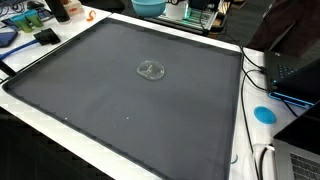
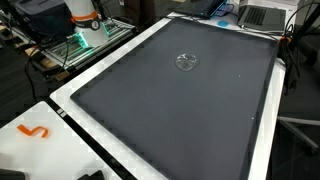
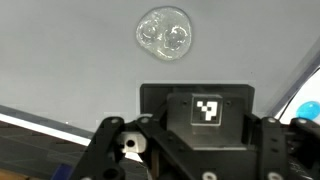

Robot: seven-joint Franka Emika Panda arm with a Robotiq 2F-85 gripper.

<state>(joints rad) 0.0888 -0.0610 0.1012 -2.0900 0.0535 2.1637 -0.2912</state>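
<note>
A small clear, see-through object (image 1: pixel 151 71) lies on a large dark grey mat (image 1: pixel 120 110), a little beyond its middle. It shows in both exterior views (image 2: pixel 186 61), and in the wrist view (image 3: pixel 165 33) near the top. My gripper (image 3: pixel 190 140) fills the bottom of the wrist view, holding a black object bearing a black-and-white square tag. Its finger links stand wide apart, part open and holding the black object. It hovers well above the mat, short of the clear object and not touching it. The gripper is not visible in either exterior view.
The mat (image 2: pixel 180 110) lies on a white table. A blue bowl (image 1: pixel 148 6), a laptop (image 1: pixel 295 70) and a blue disc (image 1: pixel 264 114) sit round its edges. An orange hook (image 2: pixel 35 131) lies on a separate white table. The robot's base (image 2: pixel 85 20) stands beside the table.
</note>
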